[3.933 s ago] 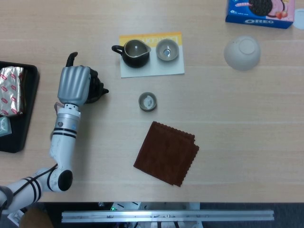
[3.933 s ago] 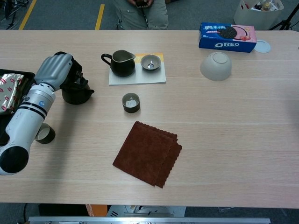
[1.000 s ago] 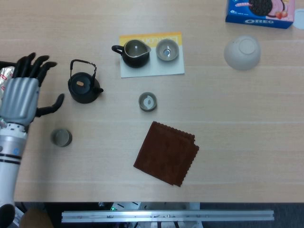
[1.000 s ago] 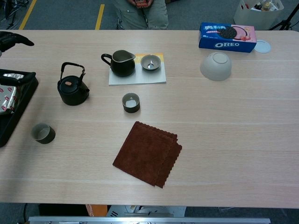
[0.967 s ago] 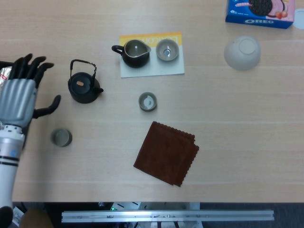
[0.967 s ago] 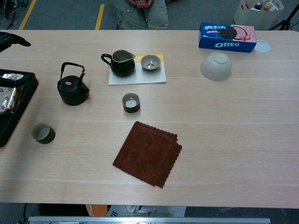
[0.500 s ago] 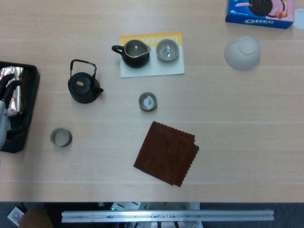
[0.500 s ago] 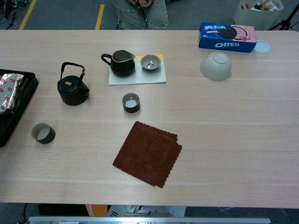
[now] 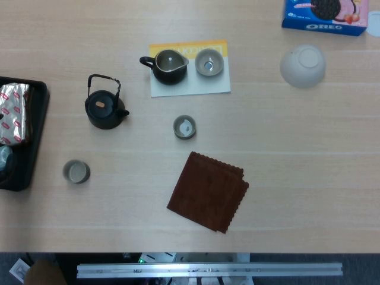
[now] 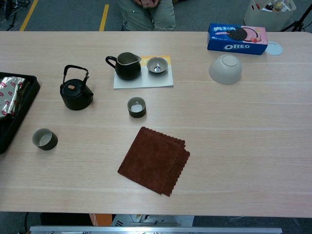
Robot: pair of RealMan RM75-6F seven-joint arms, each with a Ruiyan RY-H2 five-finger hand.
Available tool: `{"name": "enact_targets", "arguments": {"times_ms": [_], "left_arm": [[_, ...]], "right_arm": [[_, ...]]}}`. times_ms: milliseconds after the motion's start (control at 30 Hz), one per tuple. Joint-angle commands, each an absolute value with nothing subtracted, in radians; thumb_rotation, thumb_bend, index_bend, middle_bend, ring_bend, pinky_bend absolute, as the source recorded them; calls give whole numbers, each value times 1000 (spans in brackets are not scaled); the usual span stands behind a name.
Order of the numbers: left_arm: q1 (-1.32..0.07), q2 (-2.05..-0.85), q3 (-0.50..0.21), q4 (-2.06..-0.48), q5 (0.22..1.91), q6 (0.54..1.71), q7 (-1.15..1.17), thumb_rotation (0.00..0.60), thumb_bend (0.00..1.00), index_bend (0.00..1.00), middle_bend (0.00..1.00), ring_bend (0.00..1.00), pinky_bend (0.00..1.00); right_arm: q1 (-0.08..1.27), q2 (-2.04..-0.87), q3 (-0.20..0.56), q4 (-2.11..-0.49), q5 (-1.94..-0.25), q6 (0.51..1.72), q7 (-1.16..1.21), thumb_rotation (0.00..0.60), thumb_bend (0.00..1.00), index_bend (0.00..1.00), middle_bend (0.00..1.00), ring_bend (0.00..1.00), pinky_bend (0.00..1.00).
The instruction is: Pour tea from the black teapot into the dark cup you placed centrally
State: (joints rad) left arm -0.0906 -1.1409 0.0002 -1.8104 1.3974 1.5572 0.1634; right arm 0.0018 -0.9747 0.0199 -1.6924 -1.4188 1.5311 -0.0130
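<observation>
The black teapot [image 9: 105, 110] [image 10: 76, 93] stands upright on the table at the left, its wire handle raised and its spout pointing right. The dark cup [image 9: 184, 127] [image 10: 136, 107] sits near the table's middle, to the right of the teapot, with a pale sheen inside. Neither hand shows in the chest view; the left hand's fingertips just show at the head view's left edge.
A second cup [image 9: 76, 171] [image 10: 45, 139] stands in front of the teapot. A black pitcher [image 9: 167, 65] and a small bowl [image 9: 209, 62] rest on a card. A brown cloth [image 9: 208, 191], an upturned white bowl [image 9: 303, 65], an Oreo box [image 9: 325, 14] and a black tray [image 9: 29, 154] lie around.
My left hand, which held the teapot's area earlier, let go, drew back to the left over the tray and left the chest view, its fingertips still at the head view's left edge. The teapot stands free.
</observation>
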Motion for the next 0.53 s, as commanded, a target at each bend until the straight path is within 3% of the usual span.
{"name": "enact_targets", "arguments": {"times_ms": [33, 533], "left_arm": [[-82, -1136, 3, -1817, 1401, 1560, 169, 596, 302, 218, 157, 32, 74], [-57, -1132, -15, -1830, 1406, 1565, 160, 600, 303, 218, 159, 32, 75]], "right_arm": [[1, -970, 24, -1703, -1424, 1532, -22, 600, 284, 120, 99, 0, 0], [7, -968, 38, -1732, -1455, 1530, -48, 600, 284, 120, 99, 0, 0]]}}
